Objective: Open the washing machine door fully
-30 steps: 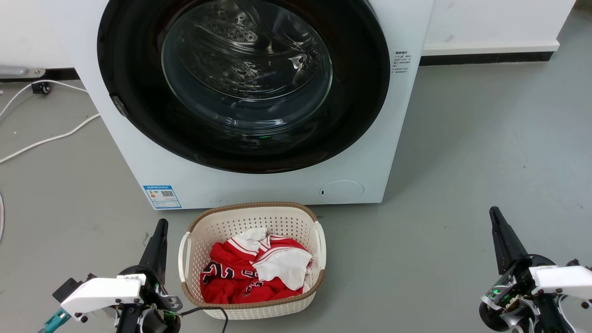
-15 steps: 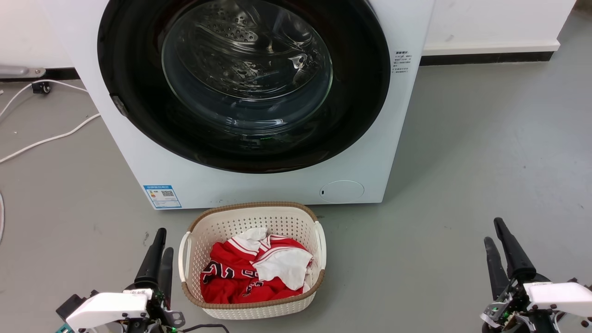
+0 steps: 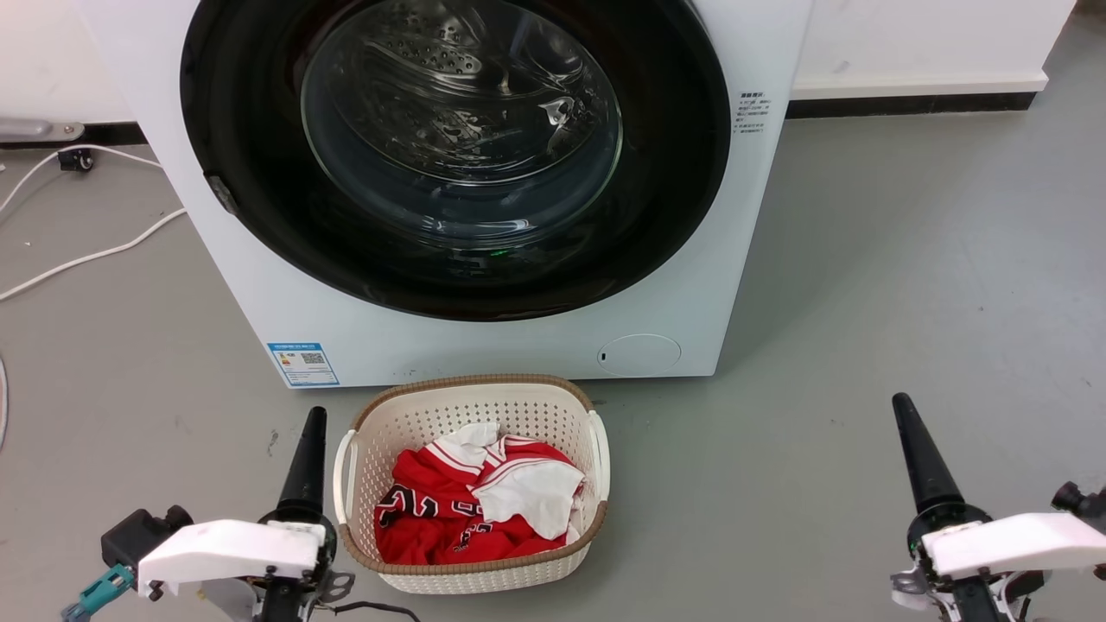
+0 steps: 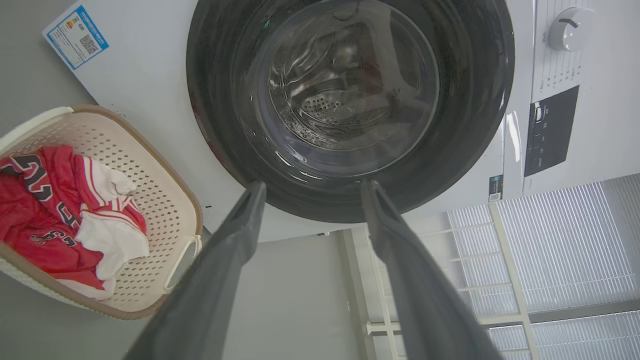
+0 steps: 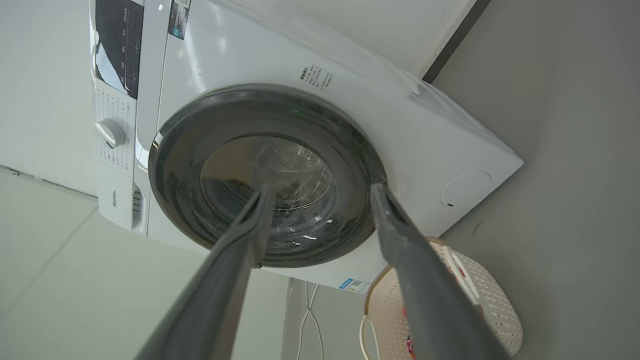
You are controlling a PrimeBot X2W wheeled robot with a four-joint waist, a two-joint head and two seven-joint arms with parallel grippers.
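The washing machine (image 3: 484,350) is a white box straight ahead, and the washing machine door (image 3: 259,225), a glossy black ring around a clear glass bowl (image 3: 458,130), lies flat against its front. A small grey catch (image 3: 223,197) sits on the door's left rim. My left gripper (image 3: 314,419) hangs low at the left, well short of the machine, and the left wrist view shows it (image 4: 312,185) open and holding nothing, aimed at the door (image 4: 215,100). My right gripper (image 3: 903,406) is low at the right; in its wrist view it (image 5: 320,189) is open and faces the door (image 5: 172,170).
A cream laundry basket (image 3: 471,380) with red and white clothes (image 3: 432,510) stands on the grey floor just before the machine, between my grippers. White cables (image 3: 86,255) trail over the floor at the left. A wall with a dark skirting (image 3: 907,108) runs behind.
Both grippers have turned at the wrist, so each now shows one finger edge-on in the head view. The right one moved slightly left and up. The door stays flat against the machine.
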